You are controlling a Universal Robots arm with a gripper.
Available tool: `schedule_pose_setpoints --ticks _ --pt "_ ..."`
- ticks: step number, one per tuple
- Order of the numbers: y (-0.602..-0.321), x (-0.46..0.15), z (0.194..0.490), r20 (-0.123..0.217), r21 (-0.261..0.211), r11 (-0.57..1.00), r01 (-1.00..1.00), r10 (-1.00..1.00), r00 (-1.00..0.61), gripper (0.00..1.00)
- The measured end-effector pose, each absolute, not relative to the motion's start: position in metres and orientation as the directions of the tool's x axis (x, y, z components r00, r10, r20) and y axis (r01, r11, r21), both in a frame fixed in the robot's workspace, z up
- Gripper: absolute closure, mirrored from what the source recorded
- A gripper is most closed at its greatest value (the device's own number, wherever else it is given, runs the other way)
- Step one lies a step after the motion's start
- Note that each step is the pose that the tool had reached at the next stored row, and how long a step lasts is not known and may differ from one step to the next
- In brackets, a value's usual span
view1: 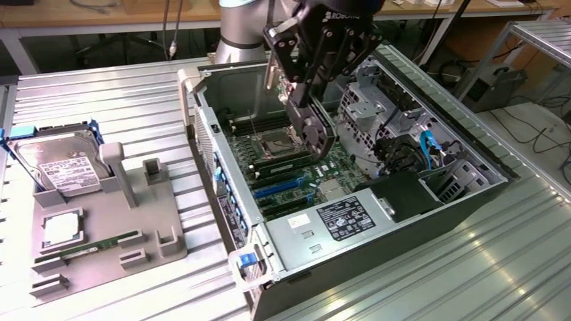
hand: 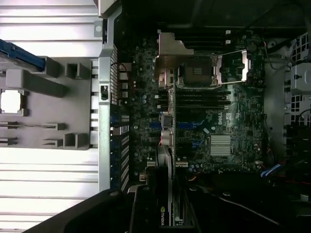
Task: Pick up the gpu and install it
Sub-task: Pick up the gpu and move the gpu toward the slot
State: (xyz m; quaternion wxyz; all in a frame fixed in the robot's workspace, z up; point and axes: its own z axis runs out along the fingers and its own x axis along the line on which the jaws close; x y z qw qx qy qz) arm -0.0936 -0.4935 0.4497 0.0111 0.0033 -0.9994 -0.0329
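Jaws are pinched partway shut on the gpu (view1: pixel 314 130), gripping it by the upper edge. The card hangs on edge with its round fan facing the exterior camera and its lower edge aimed down at the motherboard (view1: pixel 299 167).

Makes sense to me: a card like this goes into a slot edge first, so holding it from the top leaves the business end free.

Right now it's hovering inside the open computer case (view1: pixel 446 221), above the board near the CPU socket (view1: pixel 272 144). The blue slots (view1: pixel 272 190) are a bit further along. Looks like it's not touching anything, not seated yet.

The case lies on its side on the desk (view1: pixel 499 267) with the panel off, so the board faces up and the arm can come straight down.

From the wrist view the card runs edge-on over the board, NVIDIA logo showing.

Over on the exterior view's left, the grey holder (view1: pixel 165 221) keeps the hard drive (view1: pixel 58 167) and the memory stick (view1: pixel 89 246) in their own cradles, probably so each part is easy to grab.
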Motion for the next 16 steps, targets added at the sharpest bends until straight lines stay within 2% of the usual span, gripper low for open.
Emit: schedule_pose_setpoints --ticks 16 --pt "-0.451 -0.016 0.416 0.031 0.066 0.998 -0.005 -0.007 -1.000 0.74"
